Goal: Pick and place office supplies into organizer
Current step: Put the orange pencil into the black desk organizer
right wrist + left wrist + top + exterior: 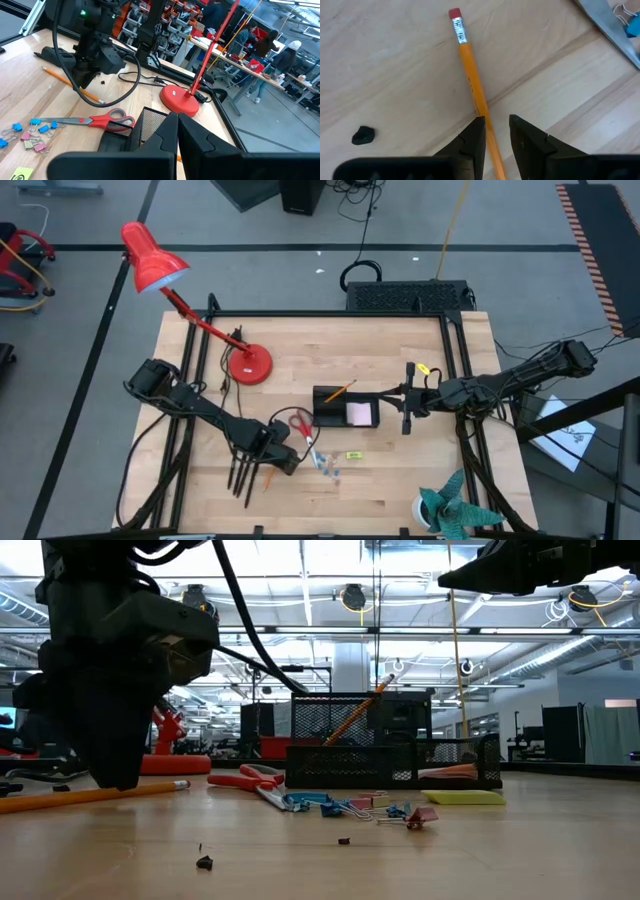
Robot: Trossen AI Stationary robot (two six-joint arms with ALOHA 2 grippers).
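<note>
- high view: the left gripper (268,472) is low over the table (400,490), at the near left, on an orange pencil (268,479) that the arm mostly hides. the organizer (345,408) sits mid-table with a pink note pad (359,414) in it and another pencil (338,392) leaning out. the scissors (301,430) lie just left of it, small clips (328,468) and a yellow piece (352,455) nearer. the right gripper (407,408) hangs just right of the organizer, fingers together, holding nothing.
- low view: the left arm fills the left side; its fingertips are too dark to make out. the pencil (95,795) lies flat beside it. the organizer (390,762) stands behind the scissors (245,779) and clips (345,807); the right arm is cut off at the top.
- left wrist view: the fingers (475,142) straddle the pencil (472,90), partly open; whether they press it i cannot tell. a black crumb (363,135) lies near.
- right wrist view: closed fingers (170,132) block most of the organizer (135,132); scissors (87,120), clips (30,135) and the red lamp base (178,100) show.
</note>
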